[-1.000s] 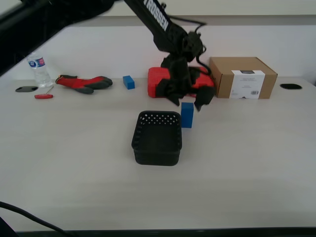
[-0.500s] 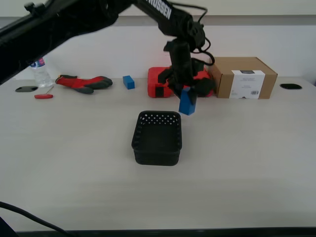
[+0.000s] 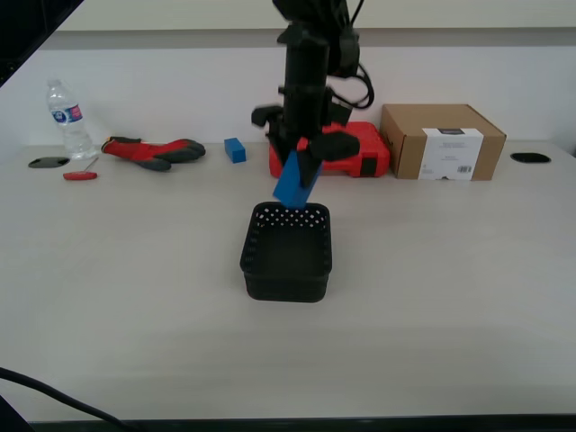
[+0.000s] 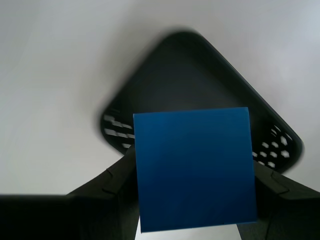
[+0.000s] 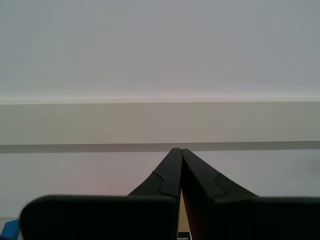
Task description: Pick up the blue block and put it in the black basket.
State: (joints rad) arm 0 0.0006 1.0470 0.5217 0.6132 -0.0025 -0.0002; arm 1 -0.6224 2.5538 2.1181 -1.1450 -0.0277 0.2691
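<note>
In the exterior view the blue block (image 3: 294,183) hangs tilted in the air, just above the far rim of the black basket (image 3: 286,286). My first gripper (image 3: 301,166) points down and is shut on it. The first wrist view looks down past the blue block (image 4: 194,150), clamped in my first gripper (image 4: 194,172), into the black basket (image 4: 190,75) below. My second gripper (image 5: 180,152) is shut with nothing in it and faces a pale wall; it does not show in the exterior view.
A red tool case (image 3: 355,148) and a cardboard box (image 3: 441,141) stand behind the basket. A small blue cube (image 3: 235,149), red-grey gloves (image 3: 153,151), a red screwdriver (image 3: 79,175) and a water bottle (image 3: 66,117) lie toward the exterior view's far left.
My first gripper closed on the blue block beside the basket, lifted it off the table and carried it toward the exterior view's left, over the basket's far rim. The block now tilts.
</note>
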